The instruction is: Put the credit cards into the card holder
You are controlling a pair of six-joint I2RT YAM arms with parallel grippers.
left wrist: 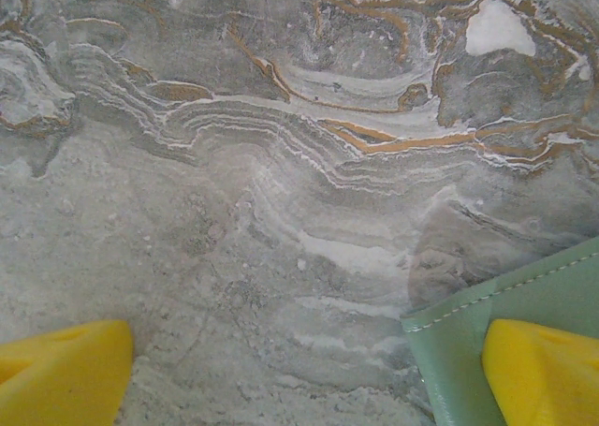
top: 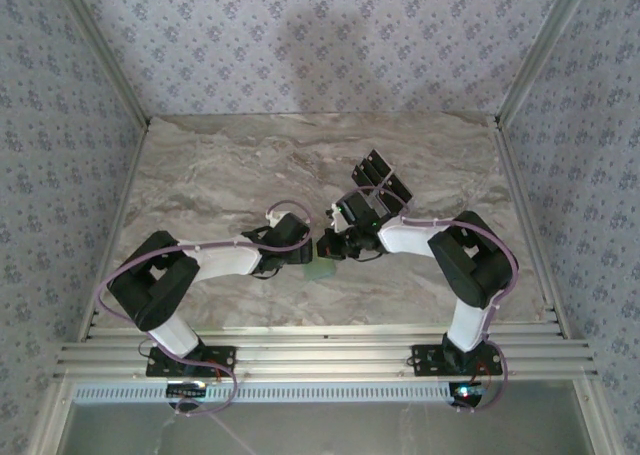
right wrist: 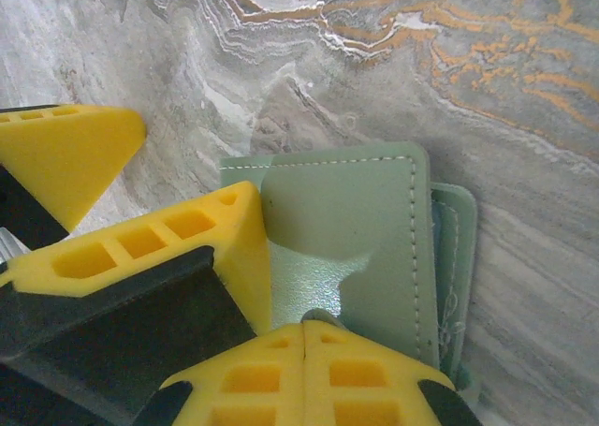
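1. Top external view: the card holder (top: 320, 268) lies on the marble table (top: 220, 165) just in front of both arms. The left gripper (top: 303, 243) and the right gripper (top: 333, 243) meet almost tip to tip above it
2. The credit cards (top: 385, 180) lie as a black fan farther back and to the right, well apart from the holder and nearer the right arm
3. Left wrist view: the yellow fingers (left wrist: 543, 374) stand wide apart with nothing between them, one over a corner of the green holder, the other over bare table
4. Right wrist view: this gripper's fingers are pressed together at the holder's near edge, and I cannot tell whether they pinch a lip of it. The holder lies flat straight ahead of them, its longer side running away, with a second leaf showing along its right side
5. Judgement: the holder is at both tips but the cards sit behind the right gripper, so the right arm looks better placed to fetch one while the left steadies the holder
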